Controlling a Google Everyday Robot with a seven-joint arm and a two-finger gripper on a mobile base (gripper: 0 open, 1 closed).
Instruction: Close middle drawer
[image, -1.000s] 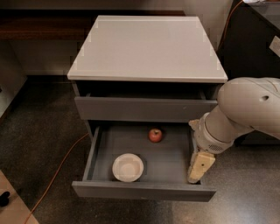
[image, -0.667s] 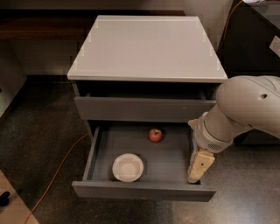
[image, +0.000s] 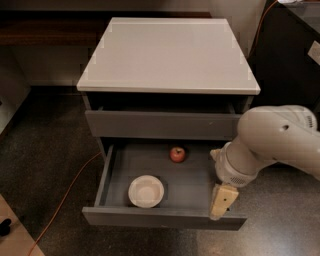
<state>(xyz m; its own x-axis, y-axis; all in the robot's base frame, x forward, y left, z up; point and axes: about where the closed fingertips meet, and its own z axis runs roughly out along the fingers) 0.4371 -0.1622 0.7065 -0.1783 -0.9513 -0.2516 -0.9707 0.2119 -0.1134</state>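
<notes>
The middle drawer (image: 160, 218) of the white-topped cabinet (image: 167, 52) stands pulled far out, with its grey inner tray showing. A red apple (image: 177, 154) lies at the back of the tray and a white bowl (image: 146, 191) sits near its front. My gripper (image: 222, 201), beige at the tip of the white arm (image: 272, 145), hangs over the drawer's front right corner, just behind the front panel. The lowest drawer is hidden under the open one.
The uppermost drawer front (image: 160, 125) sits slightly ajar below the white top. An orange cable (image: 65, 197) runs across the dark speckled floor on the left. A dark unit (image: 292, 55) stands at the right, and a wooden shelf runs along the back.
My gripper has shifted slightly forward and left, toward the drawer's front right corner. The drawer, apple and bowl have not moved.
</notes>
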